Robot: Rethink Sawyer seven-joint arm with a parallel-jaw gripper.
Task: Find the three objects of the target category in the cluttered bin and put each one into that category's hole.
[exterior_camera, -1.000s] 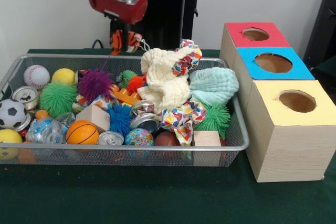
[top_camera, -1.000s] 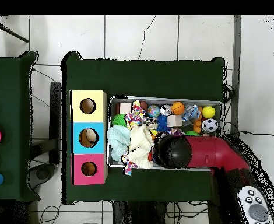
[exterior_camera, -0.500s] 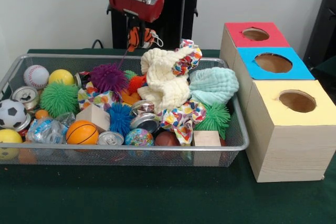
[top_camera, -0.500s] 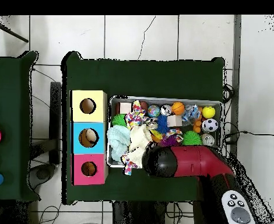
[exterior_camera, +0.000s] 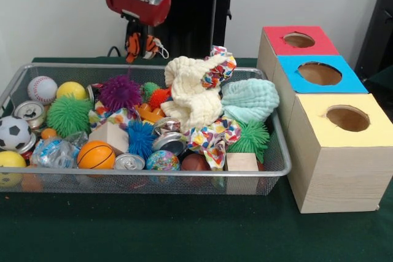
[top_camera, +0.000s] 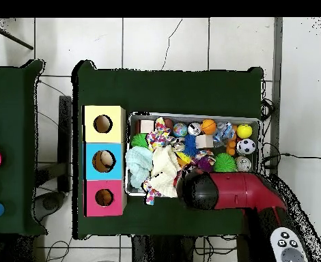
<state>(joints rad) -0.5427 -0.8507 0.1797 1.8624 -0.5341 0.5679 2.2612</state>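
My gripper (exterior_camera: 140, 45) hangs above the back rim of the wire bin (exterior_camera: 153, 175), left of centre. Its end looks orange and black striped, with a white loop beside it. How its jaws stand is not clear. Below it, a purple spiky ball (exterior_camera: 120, 92) hangs from the gripper by a thin stretched strand. Green spiky balls (exterior_camera: 67, 115), a blue one (exterior_camera: 141, 137), sports balls (exterior_camera: 96, 154), cans (exterior_camera: 129, 162), wooden blocks (exterior_camera: 242, 162) and cloths (exterior_camera: 191, 93) fill the bin. From overhead, the arm's black and red head (top_camera: 201, 192) covers the gripper at the bin's near edge (top_camera: 190, 115).
Three boxes with round holes stand in a row beside the bin: red (exterior_camera: 299, 40), blue (exterior_camera: 319, 73) and yellow (exterior_camera: 347, 118). Overhead they lie left of the bin: yellow (top_camera: 103, 123), blue (top_camera: 103, 161), red (top_camera: 104, 198).
The gripper swung right along the bin's back edge, then came back left and a little higher. The purple spiky ball shifted right with it, then settled slightly back left.
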